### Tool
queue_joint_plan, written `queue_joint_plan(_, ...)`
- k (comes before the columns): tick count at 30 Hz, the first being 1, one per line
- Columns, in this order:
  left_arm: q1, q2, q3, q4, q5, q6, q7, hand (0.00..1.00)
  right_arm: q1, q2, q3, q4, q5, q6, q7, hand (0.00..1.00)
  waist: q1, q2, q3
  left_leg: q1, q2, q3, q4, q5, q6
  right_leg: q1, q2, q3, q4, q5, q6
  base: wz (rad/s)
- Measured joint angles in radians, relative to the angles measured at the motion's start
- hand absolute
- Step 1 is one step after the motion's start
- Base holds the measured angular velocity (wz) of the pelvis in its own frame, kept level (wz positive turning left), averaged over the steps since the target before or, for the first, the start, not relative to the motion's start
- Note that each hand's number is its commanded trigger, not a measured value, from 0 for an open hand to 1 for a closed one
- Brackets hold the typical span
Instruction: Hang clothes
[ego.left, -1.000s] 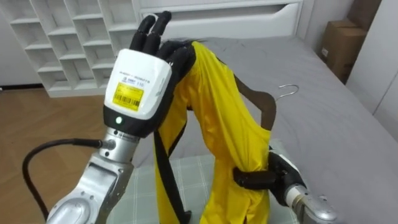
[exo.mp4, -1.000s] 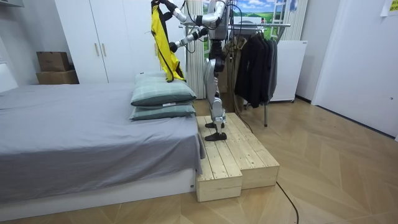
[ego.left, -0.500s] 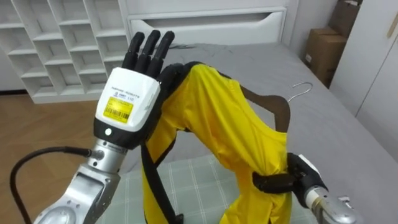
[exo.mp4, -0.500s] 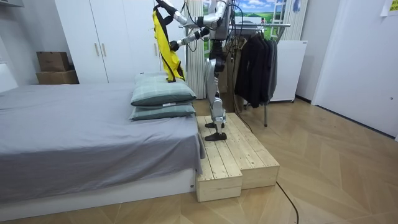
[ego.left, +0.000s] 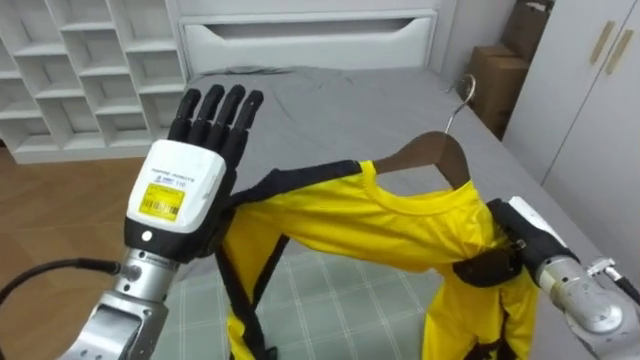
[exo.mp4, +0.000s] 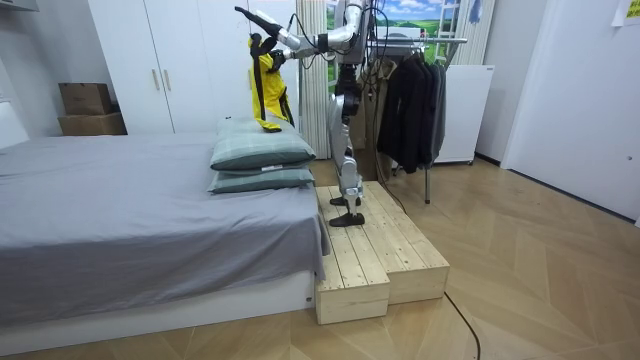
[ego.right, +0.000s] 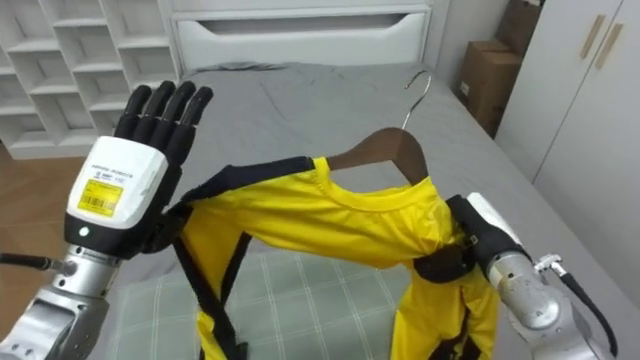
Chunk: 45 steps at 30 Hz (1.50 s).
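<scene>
Left eye view: yellow shirt (ego.left: 390, 225) stretched almost level across mid-frame between both hands; wooden hanger (ego.left: 425, 155) sits in its neck at upper centre-right, hook (ego.left: 462, 95) pointing up; left hand (ego.left: 180, 190) at left of frame, fingers straight and spread, one shoulder of the shirt lying against its palm side; right hand (ego.left: 520, 245) at lower right, fingers clamped round the other shoulder end; grey bed (ego.left: 330, 110) behind, checked pillow (ego.left: 330, 300) along the bottom edge.

Room view: robot stands on the wooden platform (exo.mp4: 375, 250) at centre, arms held out toward the room view's left, clothes rack (exo.mp4: 420, 40) with dark garments at upper right, behind it.

Step, as judged: shirt seated on hanger, hanging not yet done; next move likely needs a firm hold near the hook, then a turn to the rack rail.

Versus half a second earlier: shirt ran steeply from a high left hand down to the right; now flattened, hanger more upright, left arm lower; camera has shifted too.
</scene>
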Motion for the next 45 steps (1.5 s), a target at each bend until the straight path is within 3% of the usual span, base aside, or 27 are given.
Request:
queue_joint_plan(3, 0.017, 0.000, 0.001, 0.002, -0.016, -0.006, -0.010, 0.00, 0.000, 0.000, -0.007, -0.006, -0.075, 0.000, 0.000, 1.00, 0.000, -0.007, -0.0012, 0.001, 0.000, 0.003, -0.009, 0.000, 0.000, -0.006, 0.001, 0.008, 0.001, 0.000, 0.000, -0.05)
queue_joint_plan(7, 0.089, -0.001, 0.026, 0.007, -0.017, -0.014, -0.017, 0.00, 0.000, -0.004, -0.007, -0.060, -0.170, 0.000, 0.004, 1.00, -0.006, -0.012, -0.0030, 0.000, 0.003, 0.017, -0.013, 0.000, 0.000, -0.020, 0.002, 0.013, 0.011, 0.000, 0.000, -0.09)
queue_joint_plan(9, 0.127, -0.001, 0.039, 0.013, -0.017, -0.014, -0.027, 0.00, 0.000, -0.013, -0.007, -0.094, -0.171, 0.000, 0.009, 1.00, -0.015, -0.016, -0.0047, 0.000, 0.004, 0.017, -0.012, 0.000, 0.000, -0.022, 0.002, 0.013, 0.014, 0.000, 0.000, -0.04)
queue_joint_plan(13, 0.184, -0.002, 0.046, 0.026, -0.019, -0.014, -0.048, 0.00, 0.000, -0.018, -0.008, -0.125, -0.171, -0.001, 0.012, 1.00, -0.025, -0.041, -0.0173, 0.003, 0.007, 0.016, -0.009, 0.000, 0.000, -0.013, 0.003, 0.010, 0.013, 0.000, 0.000, 0.03)
queue_joint_plan(18, 0.213, -0.024, 0.047, 0.078, -0.084, -0.015, -0.069, 0.00, 0.039, -0.017, -0.047, -0.156, -0.186, -0.003, 0.011, 1.00, -0.021, -0.046, -0.0172, 0.022, 0.007, 0.007, -0.014, 0.000, 0.000, 0.007, 0.003, 0.009, 0.012, 0.000, 0.000, 0.04)
queue_joint_plan(21, 0.239, -0.058, 0.094, 0.110, -0.156, -0.017, -0.095, 0.00, 0.070, -0.017, -0.063, -0.191, -0.240, -0.016, 0.012, 1.00, -0.022, -0.048, -0.0161, 0.015, 0.006, 0.011, -0.016, -0.001, 0.000, -0.004, 0.005, 0.007, 0.013, 0.000, 0.000, -0.04)
queue_joint_plan(28, 0.327, -0.131, 0.107, 0.227, -0.165, -0.076, -0.110, 0.00, 0.078, -0.017, -0.111, -0.253, -0.268, -0.043, 0.013, 1.00, -0.025, -0.050, -0.0138, 0.016, 0.009, 0.016, -0.020, -0.001, 0.000, -0.010, 0.009, 0.011, 0.014, 0.000, -0.002, -0.02)
queue_joint_plan(31, 0.366, -0.170, 0.140, 0.273, -0.171, -0.098, -0.116, 0.00, 0.137, -0.017, -0.167, -0.324, -0.284, -0.065, 0.009, 1.00, -0.019, -0.056, -0.0127, 0.019, 0.008, 0.017, -0.020, -0.001, 0.000, -0.004, 0.009, 0.011, 0.010, -0.001, -0.003, 0.00)
queue_joint_plan(33, 0.375, -0.188, 0.197, 0.354, -0.172, -0.077, -0.124, 0.00, 0.190, -0.016, -0.230, -0.377, -0.284, -0.064, -0.005, 1.00, -0.002, -0.062, -0.0109, 0.018, 0.009, 0.023, -0.021, -0.001, 0.000, -0.006, 0.009, 0.013, 0.010, -0.001, -0.003, -0.02)
queue_joint_plan(35, 0.438, -0.185, 0.290, 0.455, -0.236, -0.033, -0.148, 0.00, 0.222, -0.017, -0.325, -0.394, -0.283, -0.053, -0.017, 1.00, -0.002, -0.071, -0.0076, 0.018, 0.008, 0.017, -0.028, -0.001, 0.000, -0.007, 0.010, 0.012, 0.004, -0.001, -0.003, 0.00)
queue_joint_plan(38, 0.512, -0.180, 0.363, 0.565, -0.312, 0.008, -0.167, 0.00, 0.251, -0.018, -0.445, -0.392, -0.281, -0.016, -0.057, 1.00, -0.001, -0.080, -0.0055, 0.013, 0.008, 0.019, -0.029, -0.005, -0.001, -0.016, 0.010, 0.011, 0.001, -0.001, -0.003, 0.00)
queue_joint_plan(41, 0.536, -0.181, 0.404, 0.686, -0.362, 0.029, -0.214, 0.00, 0.262, -0.019, -0.496, -0.392, -0.278, 0.000, -0.077, 1.00, 0.003, -0.083, -0.0046, 0.010, 0.009, 0.027, -0.029, -0.006, -0.001, -0.017, 0.010, 0.011, 0.007, -0.001, -0.003, 0.00)
queue_joint_plan(45, 0.545, -0.187, 0.408, 0.748, -0.391, 0.042, -0.285, 0.00, 0.262, -0.020, -0.504, -0.392, -0.278, 0.000, -0.097, 1.00, 0.003, -0.080, -0.0032, 0.001, 0.010, 0.027, -0.027, -0.007, -0.001, -0.029, 0.010, 0.011, 0.014, -0.001, -0.003, 0.00)
